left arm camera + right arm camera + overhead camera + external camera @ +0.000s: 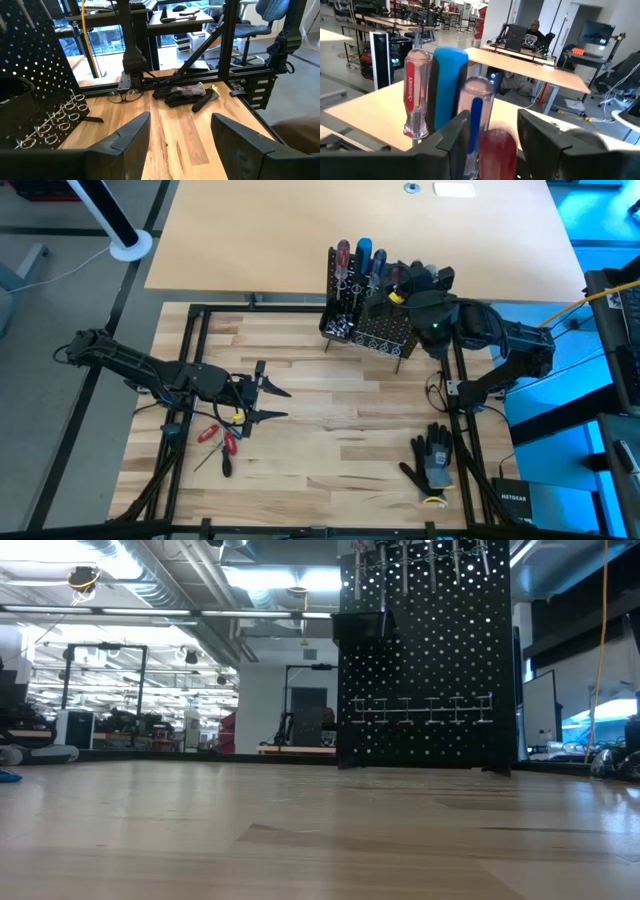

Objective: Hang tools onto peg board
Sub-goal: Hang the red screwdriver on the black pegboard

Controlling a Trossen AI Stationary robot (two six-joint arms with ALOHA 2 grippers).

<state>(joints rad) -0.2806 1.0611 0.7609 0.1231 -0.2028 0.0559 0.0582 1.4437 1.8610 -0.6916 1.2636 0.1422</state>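
Now, the scene in the high view, clock directions read from the table's middle:
Peg board point(365, 320): upright at about one o'clock on the table, several screwdrivers point(362, 258) with red and blue handles already hanging along its top.
Right gripper point(398, 283): just beside the board's top at its three o'clock end; fingers point(454, 135) parted, with a red handle point(497, 145) between them; whether they press on it cannot be told.
Left gripper point(275, 402): at nine o'clock, high over the wood, fingers wide apart, holding nothing.
Loose tools point(222, 442): red-handled ones lying at about eight o'clock.
Work glove point(432, 459): flat at four o'clock.
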